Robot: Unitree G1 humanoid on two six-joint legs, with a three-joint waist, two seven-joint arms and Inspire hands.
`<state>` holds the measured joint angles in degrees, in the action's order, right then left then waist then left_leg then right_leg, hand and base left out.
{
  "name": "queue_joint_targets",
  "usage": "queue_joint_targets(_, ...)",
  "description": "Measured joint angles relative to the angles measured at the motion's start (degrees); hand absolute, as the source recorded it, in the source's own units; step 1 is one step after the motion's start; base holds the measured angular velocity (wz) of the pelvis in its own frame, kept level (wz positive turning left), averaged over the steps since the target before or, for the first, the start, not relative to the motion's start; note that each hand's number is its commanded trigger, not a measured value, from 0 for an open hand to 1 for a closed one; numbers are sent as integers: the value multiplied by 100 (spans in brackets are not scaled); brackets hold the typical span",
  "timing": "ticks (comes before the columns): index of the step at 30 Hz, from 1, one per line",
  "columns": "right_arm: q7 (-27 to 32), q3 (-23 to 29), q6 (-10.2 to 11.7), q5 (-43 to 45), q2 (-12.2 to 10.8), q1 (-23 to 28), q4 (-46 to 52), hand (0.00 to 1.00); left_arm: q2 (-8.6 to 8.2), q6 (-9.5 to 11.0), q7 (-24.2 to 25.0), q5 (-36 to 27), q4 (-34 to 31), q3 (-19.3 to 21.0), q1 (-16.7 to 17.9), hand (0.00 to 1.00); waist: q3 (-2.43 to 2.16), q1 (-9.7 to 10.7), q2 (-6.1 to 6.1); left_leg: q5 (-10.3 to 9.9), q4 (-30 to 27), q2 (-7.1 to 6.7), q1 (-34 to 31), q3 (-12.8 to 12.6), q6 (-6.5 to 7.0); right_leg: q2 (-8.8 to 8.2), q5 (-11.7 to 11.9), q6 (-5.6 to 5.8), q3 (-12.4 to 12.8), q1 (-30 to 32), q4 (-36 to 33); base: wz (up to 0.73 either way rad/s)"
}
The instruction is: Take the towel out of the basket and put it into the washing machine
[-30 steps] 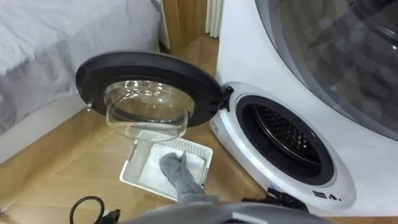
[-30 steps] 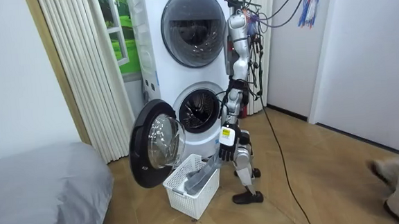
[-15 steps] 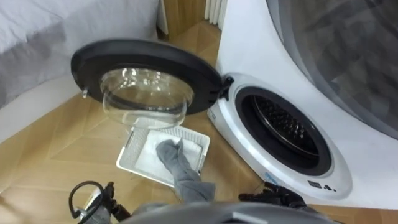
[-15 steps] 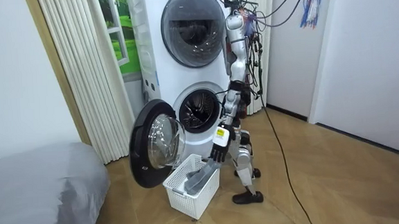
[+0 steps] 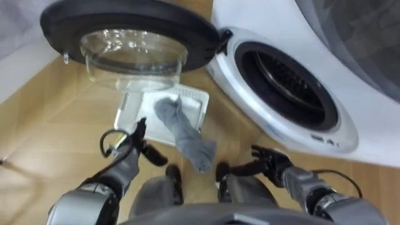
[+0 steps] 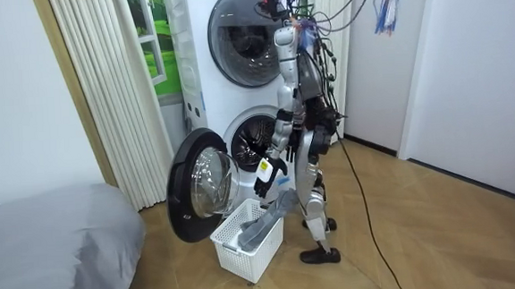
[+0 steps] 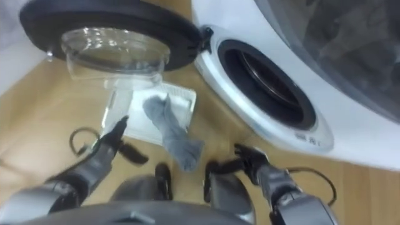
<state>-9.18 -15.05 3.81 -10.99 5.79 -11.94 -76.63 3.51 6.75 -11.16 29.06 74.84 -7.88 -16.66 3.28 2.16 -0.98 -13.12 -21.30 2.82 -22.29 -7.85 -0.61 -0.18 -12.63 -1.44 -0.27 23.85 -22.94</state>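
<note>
Wood floor (image 5: 50,128): towel (image 5: 187,134) hung over near rim of laundry basket (image 5: 134,119); left hand (image 5: 133,157), right hand (image 5: 269,161) released, empty; best pinch the overhanging end.

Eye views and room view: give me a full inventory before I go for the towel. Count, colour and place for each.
Grey towel: one, grey, lying in the basket and hanging over its near rim.
White plastic lattice basket: one, white, on the floor under the open door.
White front-loading washing machine: one, white, lower unit of the stack.
Round glass door: one, black-rimmed, swung open to the robot's left.
Upper machine: one, white with a dark door, stacked above.
Bed: one, grey cover, room view's left.
Wooden floor: light brown.
Left hand: open, beside the basket.
Right hand: open, before the washer.
</note>
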Motion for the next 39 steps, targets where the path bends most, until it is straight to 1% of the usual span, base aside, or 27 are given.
queue_joint_targets(1,35,-4,-9,-7,1,-75,24,0,37,-3,-1,19,64,-152,-107,0,17,57,8,0,-85,1,-216,0,0,-7,0,1,-1,264,-166,-8)
queue_joint_targets(2,41,-3,-8,-20,2,-112,37,0,56,-4,1,25,75,-199,-149,0,26,74,2,0,-119,0,-318,0,0,-13,0,1,-10,389,-233,-15)
queue_joint_targets(3,50,-2,-7,-22,2,-182,57,0,96,-3,2,28,82,-305,-229,0,56,103,-17,0,-216,-3,-516,-2,0,-26,-1,1,-19,622,-351,-19)
queue_joint_targets(4,76,-3,0,-23,2,-244,73,0,124,-2,2,35,79,-388,-310,0,74,153,-29,-1,-290,-10,-678,-2,1,-47,0,1,-22,823,-457,-16)
queue_joint_targets(5,95,-2,6,-38,2,-279,74,0,130,-2,2,40,77,-406,-346,0,82,193,-26,-1,-357,-11,-774,-2,1,-60,-1,1,-20,916,-520,-9)
queue_joint_targets(7,136,-177,59,-210,27,-403,127,0,155,-2,-1,205,70,-559,-578,0,124,247,-47,-12,-739,3,-1199,-1,14,-62,-2,2,-32,1312,-803,-9)
queue_joint_targets(8,172,-188,74,-301,31,-480,128,0,157,17,-11,346,69,-613,-728,0,146,270,-27,-51,-987,45,-1435,-3,58,-74,-4,-1,-149,1498,-925,-9)
queue_joint_targets(10,251,-192,121,-446,29,-504,248,0,158,39,-133,476,67,-712,-913,0,190,302,-3,-101,-1319,69,-1776,25,72,-86,-37,-37,-184,1777,-1172,0)
queue_joint_targets(12,278,-188,140,-544,29,-535,369,0,178,66,-265,620,51,-804,-1108,0,199,317,-2,-198,-1676,108,-2123,24,100,-75,-89,-59,-154,2125,-1471,-9)
queue_joint_targets(13,281,-197,169,-683,30,-550,441,0,186,79,-340,764,46,-807,-1220,0,218,309,15,-359,-1967,168,-2335,22,114,-67,-168,-98,-133,2346,-1716,-20)
queue_joint_targets(14,277,-227,186,-804,30,-548,544,0,207,81,-392,839,44,-817,-1322,0,226,348,14,-508,-2239,182,-2553,24,123,-68,-271,-106,-98,2607,-2004,-16)
queue_joint_targets(16,254,-226,246,-1037,32,-581,634,0,237,80,-459,935,45,-854,-1415,0,229,414,16,-622,-2572,172,-2885,27,155,-82,-351,-91,-9,2976,-2387,-11)
queue_joint_targets(17,222,-229,263,-1200,50,-616,684,0,256,78,-486,938,44,-950,-1449,0,230,444,18,-684,-2782,172,-3077,45,178,-82,-371,-79,9,3189,-2594,-15)
queue_joint_targets(18,199,-233,272,-1297,55,-626,698,0,264,75,-503,939,42,-1027,-1459,0,232,471,20,-706,-2883,169,-3161,44,191,-90,-382,-77,17,3275,-2694,-8)
queue_joint_targets(20,166,-352,354,-1637,47,-632,803,0,292,70,-617,995,39,-1217,-1495,0,233,628,25,-779,-3261,173,-3502,39,242,-135,-452,-59,23,3616,-3063,2)
queue_joint_targets(22,133,-485,441,-1859,48,-673,882,0,293,66,-710,1104,38,-1345,-1545,0,233,718,23,-823,-3466,199,-3737,26,247,-150,-470,-37,50,3855,-3269,0)
queue_joint_targets(23,141,-600,489,-2039,67,-665,984,0,277,66,-777,1187,38,-1448,-1589,0,233,737,26,-845,-3591,227,-3885,-9,279,-151,-477,-23,65,4012,-3379,-3)
queue_joint_targets(25,150,-652,509,-2259,65,-672,1061,0,251,64,-889,1295,38,-1558,-1638,0,232,769,28,-874,-3769,248,-4084,-8,298,-135,-481,-17,74,4199,-3523,-5)
queue_joint_targets(26,148,-661,511,-2308,67,-680,1087,0,254,64,-934,1328,38,-1617,-1654,0,231,785,28,-881,-3826,246,-4153,3,296,-135,-484,-14,76,4265,-3572,0)
queue_joint_targets(27,145,-698,517,-2451,76,-688,1195,0,285,63,-1035,1357,34,-1735,-1681,0,228,846,32,-898,-3941,247,-4310,16,302,-134,-491,-11,74,4416,-3670,0)
queue_joint_targets(29,100,-808,572,-2714,126,-692,1328,0,321,35,-1169,1450,28,-1967,-1728,0,226,889,36,-921,-4122,255,-4562,19,321,-110,-491,-11,70,4655,-3802,-5)
queue_joint_targets(31,59,-858,612,-2827,145,-713,1337,0,305,-21,-1240,1492,30,-2118,-1733,0,226,889,36,-967,-4228,273,-4659,35,319,-66,-492,-11,72,4743,-3875,-7)
queue_joint_targets(33,-7,-858,628,-2889,152,-727,1308,0,279,-38,-1245,1612,28,-2182,-1764,0,224,897,39,-998,-4307,274,-4722,45,323,-58,-513,-8,69,4798,-3948,-2)
queue_joint_targets(34,-62,-858,649,-2915,152,-756,1277,0,276,-48,-1247,1725,28,-2207,-1780,0,224,930,39,-1025,-4372,272,-4768,46,330,-55,-543,0,73,4837,-4018,0)
queue_joint_targets(35,-108,-860,675,-2931,151,-761,1276,0,278,-52,-1246,1790,24,-2312,-1785,0,223,965,39,-1049,-4439,272,-4807,50,348,-63,-575,-1,71,4872,-4087,4)
queue_joint_targets(37,-151,-862,698,-2997,151,-762,1282,0,293,-59,-1236,1796,24,-2470,-1782,0,223,1016,38,-1088,-4529,275,-4849,49,379,-68,-625,10,77,4921,-4182,0)
queue_joint_targets(39,-154,-863,723,-3071,152,-765,1288,0,278,-66,-1235,1858,23,-2576,-1782,0,221,1025,34,-1146,-4633,274,-4884,48,382,-69,-677,15,93,4965,-4288,0)
